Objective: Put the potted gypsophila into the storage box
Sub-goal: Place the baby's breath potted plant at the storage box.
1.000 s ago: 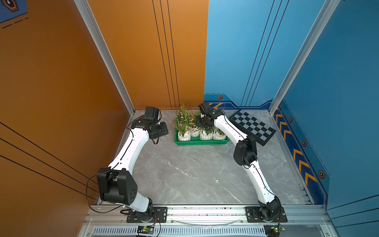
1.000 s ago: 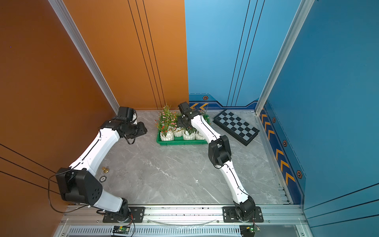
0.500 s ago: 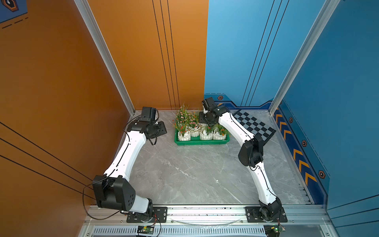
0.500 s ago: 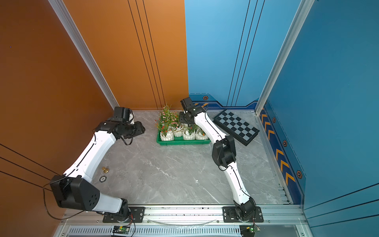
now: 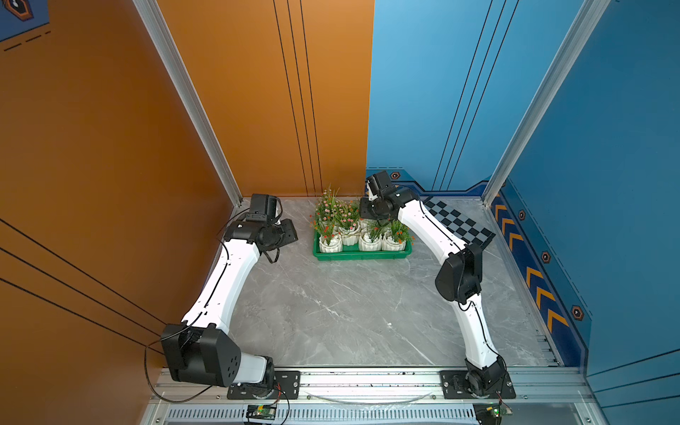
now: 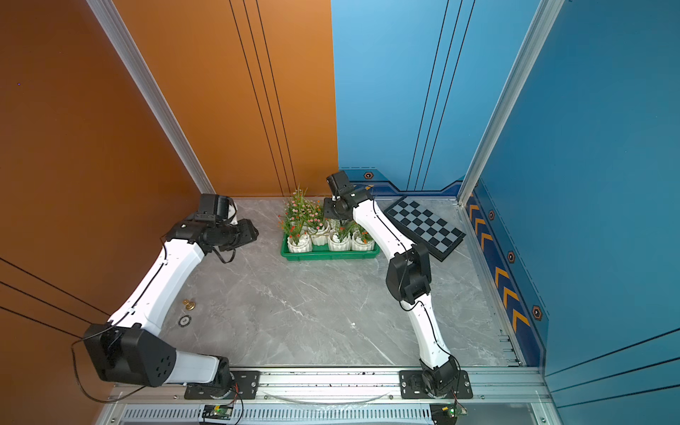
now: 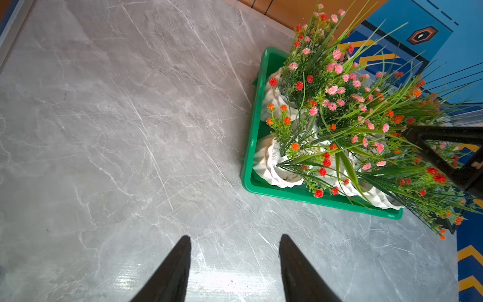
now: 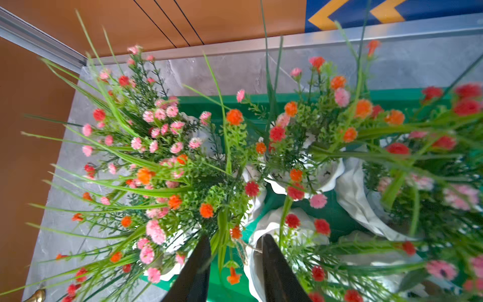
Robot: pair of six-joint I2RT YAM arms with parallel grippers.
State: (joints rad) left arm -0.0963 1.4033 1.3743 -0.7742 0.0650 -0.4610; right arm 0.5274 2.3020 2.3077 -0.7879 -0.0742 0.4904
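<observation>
The storage box (image 5: 360,255) (image 6: 327,255), a green tray, sits at the back of the marble floor. Several potted gypsophila (image 5: 330,243) (image 6: 300,243) stand inside it, white ribbed pots with pink, red and orange flowers. My right gripper (image 5: 379,220) (image 8: 235,238) hovers over the rear pots, open, with loose green blades between its fingers and one fingertip (image 8: 265,243) by a pot rim (image 8: 254,251). My left gripper (image 5: 290,235) (image 7: 235,238) is open and holds nothing, over bare floor left of the storage box (image 7: 248,146).
A black-and-grey chequered board (image 5: 460,224) (image 6: 423,228) lies right of the tray, partly under my right arm. A small brass piece (image 6: 189,303) and a ring (image 6: 184,321) lie near the left wall. The orange and blue walls stand close behind the tray.
My right gripper has lifted and drawn back from the pots toward the rear wall. My left arm has shifted slightly toward the left wall, its jaws a little wider.
</observation>
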